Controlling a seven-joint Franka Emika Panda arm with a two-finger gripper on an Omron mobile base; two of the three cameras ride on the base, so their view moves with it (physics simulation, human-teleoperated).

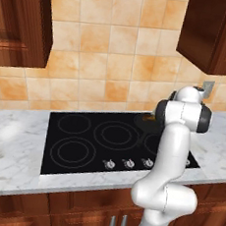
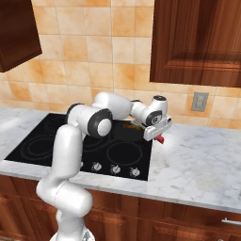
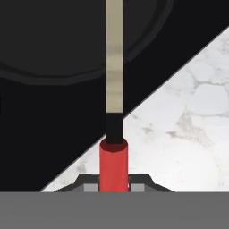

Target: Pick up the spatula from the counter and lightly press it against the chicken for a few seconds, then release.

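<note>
Black cooktop (image 1: 91, 154) lies on our left; toward its right rear sits what we take for the chicken (image 1: 145, 118). Our gripper (image 3: 114, 181) is clamped on the spatula (image 3: 114, 67) by its red handle. Pressing hard could pivot it loose or shove the meat.

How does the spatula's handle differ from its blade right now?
The handle is red, thick and rounded; the blade is tan, narrower and flat-looking. The handle sits clamped in the end effector, seen against the marble counter; the blade is free, seen against the black cooktop. Shared: both lie on one straight line, joined by a short black neck.
</note>
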